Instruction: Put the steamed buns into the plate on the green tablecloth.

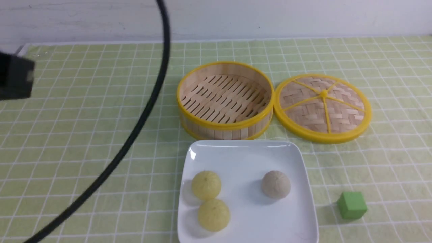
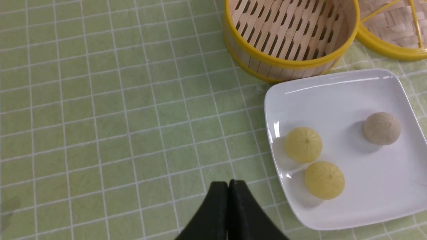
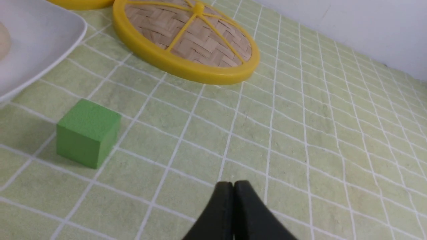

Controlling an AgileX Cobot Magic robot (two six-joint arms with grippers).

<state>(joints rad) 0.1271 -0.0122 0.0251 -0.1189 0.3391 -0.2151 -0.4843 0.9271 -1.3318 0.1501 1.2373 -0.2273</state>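
Steamed buns [image 1: 206, 185] lie on the plate [image 1: 243, 145], all three of them. The two pale yellow ones are close together on its left side, touching or nearly so. The grey-beige bun [image 1: 276, 184] sits apart from them towards the right. The plate is on the green tablecloth [image 1: 84, 135], just in front of the bamboo steamer [image 1: 222, 131]. The woven lid [image 1: 322, 106] lies flat against the steamer's right side. A green cube [image 1: 352, 205] stands on the cloth near the plate's right edge.

From the front I can only see a dark block of the left arm [image 1: 15, 76] at the far left edge, raised above the cloth. A black cable [image 1: 148, 101] sweeps down in front of the camera. The right arm is out of that view.

The left gripper [image 2: 228, 183] has its two black fingers pressed together and nothing between them. It points down at bare cloth beside the plate, on the side where the yellow buns are. The right gripper [image 3: 233, 184] is likewise closed and has hold of nothing. Its tips are over bare cloth, with the cube and the lid ahead of them. The left gripper's tips do not touch the cloth; I cannot tell whether the right gripper's tips do.
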